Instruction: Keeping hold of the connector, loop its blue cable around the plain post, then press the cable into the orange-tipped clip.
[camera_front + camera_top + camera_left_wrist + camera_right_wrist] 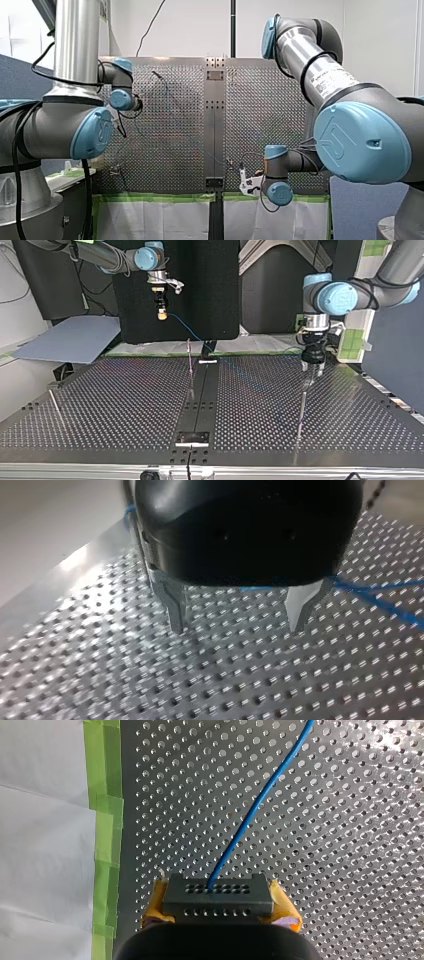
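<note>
My right gripper (218,920) is shut on a dark grey connector (218,895), which sits between its yellow pads (285,912). A blue cable (260,800) leaves the connector and runs ahead over the perforated plate. In the top view this gripper (161,315) hangs high at the back left, with the cable (187,330) sloping down to the table's middle. My left gripper (312,371) hovers low at the right, behind a thin upright post (302,407). Its metal fingers (176,611) stand open and empty, with the blue cable (372,594) passing behind them.
Another thin post (189,355) stands near the middle strip (200,400), and a third (56,407) leans at the top view's left. Green tape (105,835) and white sheeting border the plate's edge beside my right gripper. I cannot make out an orange tip.
</note>
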